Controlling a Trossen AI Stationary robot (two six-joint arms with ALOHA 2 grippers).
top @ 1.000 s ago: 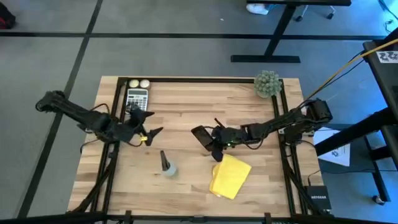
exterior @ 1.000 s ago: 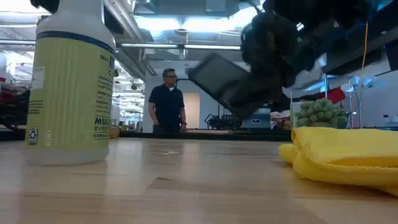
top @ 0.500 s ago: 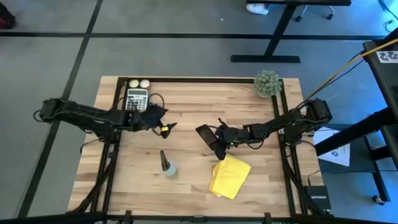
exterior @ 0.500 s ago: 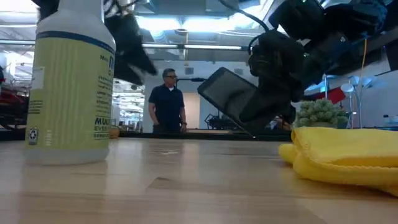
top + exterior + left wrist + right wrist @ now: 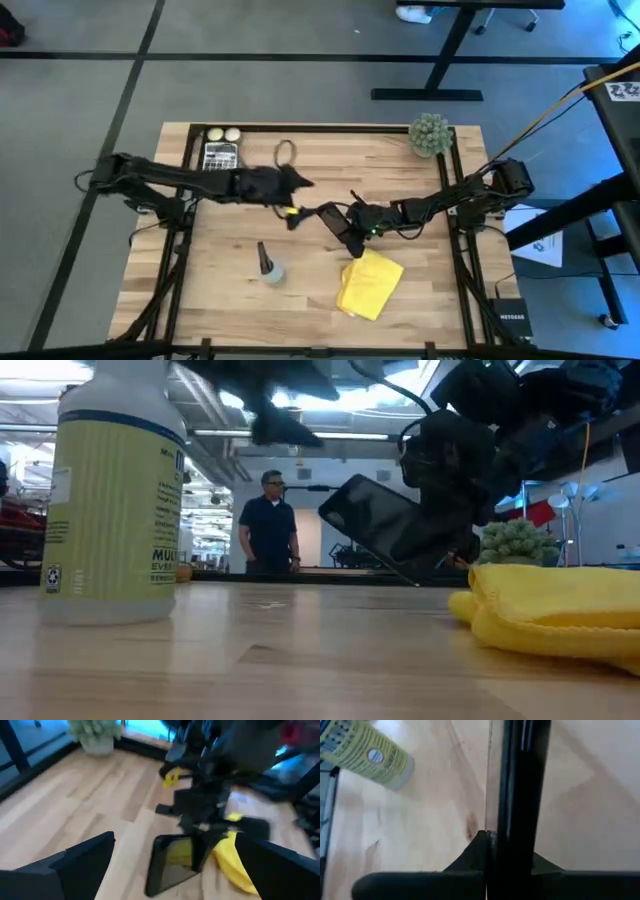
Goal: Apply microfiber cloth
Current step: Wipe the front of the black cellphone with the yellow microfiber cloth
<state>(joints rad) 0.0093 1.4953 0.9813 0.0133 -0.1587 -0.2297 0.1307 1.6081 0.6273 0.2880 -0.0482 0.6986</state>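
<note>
The bright yellow microfiber cloth (image 5: 370, 283) (image 5: 560, 610) lies crumpled flat on the wooden table, near the front right. My right gripper (image 5: 352, 226) is shut on a black smartphone (image 5: 331, 219) (image 5: 380, 525) just beyond the cloth. My left gripper (image 5: 299, 200) (image 5: 175, 840) hovers open just left of the phone, its fingers pointing at it, touching nothing. The cloth (image 5: 231, 857) shows behind the phone (image 5: 167, 865) in the left wrist view. My right gripper pinches the smartphone between its two fingers, across its flat faces; the right wrist view shows the phone edge-on (image 5: 520, 795). The fingers come from the table's right, slanting down. The phone sits tilted, its left end (image 5: 335, 500) raised; whether its low end touches the table I cannot tell.
A pale spray bottle (image 5: 268, 266) (image 5: 110, 490) stands near the front, left of the cloth. A calculator (image 5: 221, 156) and two pale balls (image 5: 223, 134) lie at the far left corner, a green plant (image 5: 430, 135) at the far right. A person (image 5: 270, 520) stands in the room behind.
My left gripper has swept from beside the calculator toward the table's right, ending close to the phone. My right gripper has shifted the phone slightly right and lower, keeping it tilted. The cloth and bottle have stayed put.
</note>
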